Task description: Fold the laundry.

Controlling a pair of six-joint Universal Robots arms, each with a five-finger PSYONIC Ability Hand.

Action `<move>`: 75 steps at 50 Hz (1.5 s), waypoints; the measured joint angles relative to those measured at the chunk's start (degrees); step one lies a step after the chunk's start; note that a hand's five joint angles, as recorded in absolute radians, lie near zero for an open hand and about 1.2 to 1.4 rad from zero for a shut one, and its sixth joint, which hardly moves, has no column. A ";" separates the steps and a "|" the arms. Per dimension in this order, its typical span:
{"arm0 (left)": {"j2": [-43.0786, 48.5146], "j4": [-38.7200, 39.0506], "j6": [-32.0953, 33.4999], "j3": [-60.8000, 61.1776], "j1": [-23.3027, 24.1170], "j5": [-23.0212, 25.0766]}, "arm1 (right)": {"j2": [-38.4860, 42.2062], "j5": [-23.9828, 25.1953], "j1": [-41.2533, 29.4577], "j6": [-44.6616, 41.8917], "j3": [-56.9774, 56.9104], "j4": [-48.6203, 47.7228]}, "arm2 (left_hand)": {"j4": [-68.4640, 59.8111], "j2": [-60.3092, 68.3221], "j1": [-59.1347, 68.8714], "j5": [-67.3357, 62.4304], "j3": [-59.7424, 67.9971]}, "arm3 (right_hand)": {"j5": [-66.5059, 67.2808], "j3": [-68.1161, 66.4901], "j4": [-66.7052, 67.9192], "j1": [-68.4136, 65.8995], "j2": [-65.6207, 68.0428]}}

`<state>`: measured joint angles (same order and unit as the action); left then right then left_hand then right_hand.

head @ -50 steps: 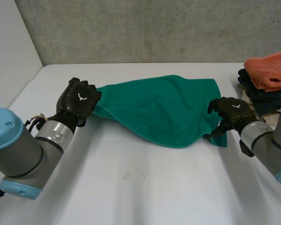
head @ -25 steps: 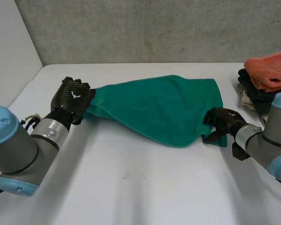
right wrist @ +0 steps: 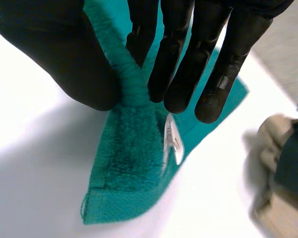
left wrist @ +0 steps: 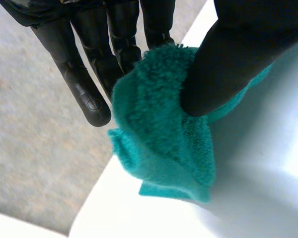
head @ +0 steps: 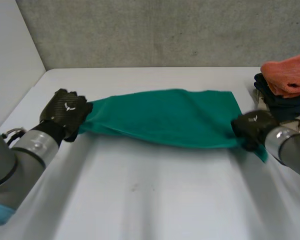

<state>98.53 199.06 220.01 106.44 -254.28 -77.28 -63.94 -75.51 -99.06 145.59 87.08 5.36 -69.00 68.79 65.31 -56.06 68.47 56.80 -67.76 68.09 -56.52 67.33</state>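
Since the earlier frames the two hands have drawn apart. The left hand has gone left and nearer, and the right hand has gone right. The teal terry-cloth towel, which sagged in a deep belly between them, is now pulled into a long, nearly flat band across the middle of the white table.

The left hand is clamped on the towel's left end; its wrist view shows a bunched corner pinched between the thumb and the straight fingers. The right hand grips the right end the same way, squeezing a ridge of cloth between thumb and fingers. A hemmed corner and a white sewn-in label hang loose below that pinch. At the far right, near the right hand, an orange folded towel sits on dark folded cloths.

The towel looks light, soft and quite limp, so it will probably droop wherever it is unsupported and keep no shape of its own. Its thick pile should give a sure, non-slip hold, and nothing about it is fragile. The best holds are likely the corners or the hem at each end. Both pinches are on gathered cloth rather than a clean corner, so the edges may not line up when one end is laid over the other.
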 measured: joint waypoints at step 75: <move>-1.50 -31.82 -11.27 -2.85 -6.03 -9.02 | -18.15 -3.87 0.39 -17.74 15.00 12.40 | 0.50 -0.36 1.00 -0.09 -0.41 | 0.60 0.00 0.00 0.00 0.00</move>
<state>97.03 167.24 208.74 103.60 -260.32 -86.30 -82.10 -79.38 -98.67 127.86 102.07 17.76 -68.50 68.44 66.31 -56.16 68.06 57.41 -67.76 68.09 -56.52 67.33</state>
